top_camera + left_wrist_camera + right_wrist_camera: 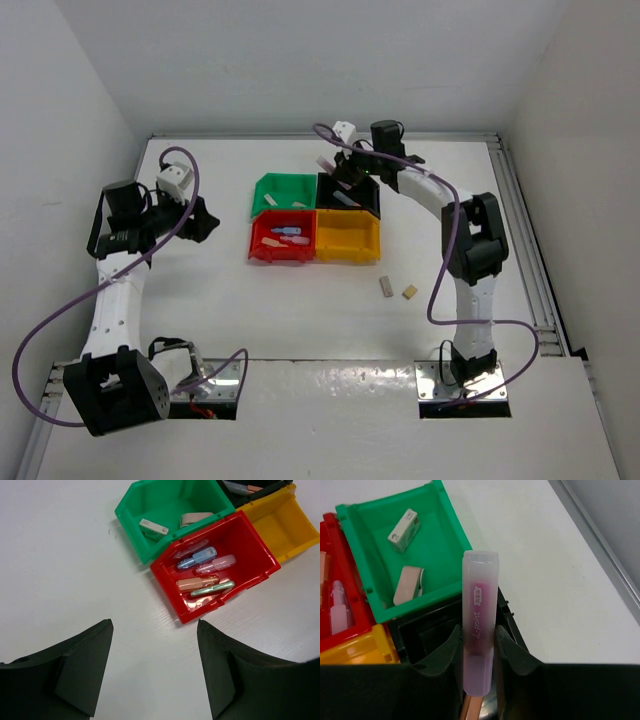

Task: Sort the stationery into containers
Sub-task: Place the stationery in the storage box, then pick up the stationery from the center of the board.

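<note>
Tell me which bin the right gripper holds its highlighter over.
The black bin, far-right of the four: the right gripper holds the pink highlighter above it, not the green bin, red bin or yellow bin.

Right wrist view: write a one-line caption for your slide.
Right gripper clamps a pink highlighter over the black bin, beside the green bin holding two blocks.

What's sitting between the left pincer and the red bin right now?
Nothing. In the left wrist view, only bare white table separates the open left pincer from the red bin. The top view agrees.
</note>
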Robot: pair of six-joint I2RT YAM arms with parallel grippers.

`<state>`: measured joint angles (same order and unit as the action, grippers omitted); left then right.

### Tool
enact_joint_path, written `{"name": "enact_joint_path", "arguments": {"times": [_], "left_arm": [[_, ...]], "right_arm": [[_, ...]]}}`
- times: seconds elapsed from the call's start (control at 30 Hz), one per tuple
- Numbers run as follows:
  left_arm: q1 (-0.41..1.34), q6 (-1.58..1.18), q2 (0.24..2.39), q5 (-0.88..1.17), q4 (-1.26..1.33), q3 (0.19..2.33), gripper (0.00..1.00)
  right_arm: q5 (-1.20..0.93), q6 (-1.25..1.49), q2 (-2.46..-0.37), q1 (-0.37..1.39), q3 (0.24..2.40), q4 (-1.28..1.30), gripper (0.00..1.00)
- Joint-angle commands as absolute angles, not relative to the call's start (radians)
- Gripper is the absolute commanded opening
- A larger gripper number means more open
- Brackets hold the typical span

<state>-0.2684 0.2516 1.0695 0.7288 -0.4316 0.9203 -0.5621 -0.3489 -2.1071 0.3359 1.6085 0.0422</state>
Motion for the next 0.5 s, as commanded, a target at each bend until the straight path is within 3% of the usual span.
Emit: {"name": "enact_joint_path", "arguments": {"times": [0.0, 0.03, 0.07, 0.17, 0.33, 0.47], "left_arm": [[-0.275, 0.265, 1.055, 0.742, -0.422, 0.919, 0.74], [-0.275, 0.267, 1.058, 0.738, -0.426, 0.925, 0.75], [-0.275, 0.270, 1.057, 0.738, -0.429, 0.930, 0.75], [-0.275, 0.279, 1.065, 0.726, -0.440, 0.957, 0.76], [-0.273, 0.249, 1.078, 0.698, -0.465, 1.022, 0.76], [-0.275, 0.241, 1.049, 0.646, -0.489, 1.042, 0.76]], "right_arm": [[-0.595, -0.426, -2.092, 0.331, 1.591, 0.047, 0.15], [-0.595, -0.425, -2.082, 0.333, 1.585, 0.057, 0.26], [-0.597, -0.419, -2.073, 0.333, 1.586, 0.081, 0.50], [-0.614, -0.358, -2.020, 0.333, 1.597, 0.115, 0.66], [-0.531, -0.044, -1.840, 0.311, 1.544, 0.107, 0.65], [-0.454, 0.145, -1.641, 0.295, 1.338, 0.195, 0.55]]}}
